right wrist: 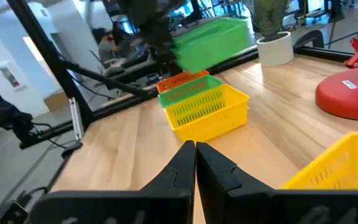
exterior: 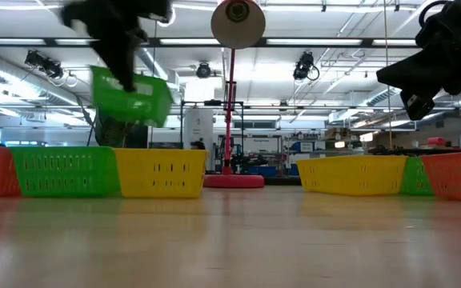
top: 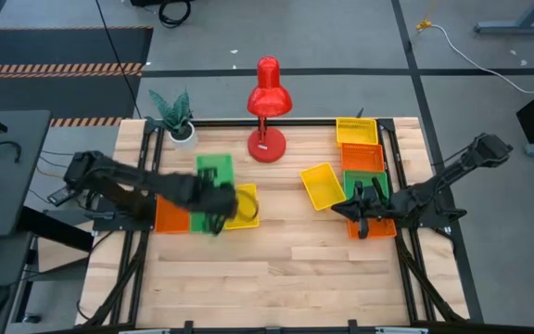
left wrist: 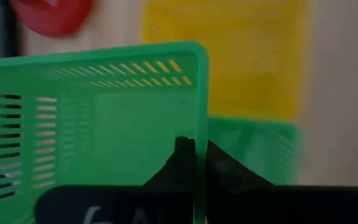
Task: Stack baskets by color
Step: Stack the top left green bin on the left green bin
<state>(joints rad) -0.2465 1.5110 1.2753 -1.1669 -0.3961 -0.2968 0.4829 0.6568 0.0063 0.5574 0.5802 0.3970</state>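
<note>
**Fig.: green tray aloft on a one-wall pinch — drop or mis-seat is the risk**

Nearest the table's front edge the wooden table top (top: 248,288) is bare. Next back, L side: a row of three shallow plastic mesh baskets, the orange mesh basket (top: 171,215), the green mesh basket on the table (exterior: 64,170) and the yellow mesh basket (top: 245,206), set side by side. Above them the left gripper (top: 214,199) is clamped on one side wall of the lifted green mesh basket (top: 215,171), fingers (left wrist: 182,163) closed w/ the wall between; in the low view the tray hangs tilted, clear of the row.

R side: the right gripper (top: 363,206) hovers w/ fingers together, holding nothing, over a second group: a loose yellow plastic basket (top: 323,186), plus the far-right column of yellow, orange and green trays (top: 360,145).

Farthest back: a red desk lamp (top: 268,111) and a small potted plant (top: 176,115).

Likely failures, as judged:
- Thin-wall pinch + tilt: tray may pivot or slip out.
- Tilted descent: a corner may catch the table-level green basket's rim, so it jams, not nests.
- Drift sideways: lands in yellow or orange, wrong colour.
- Swinging tray may nudge the row out of line.
</note>
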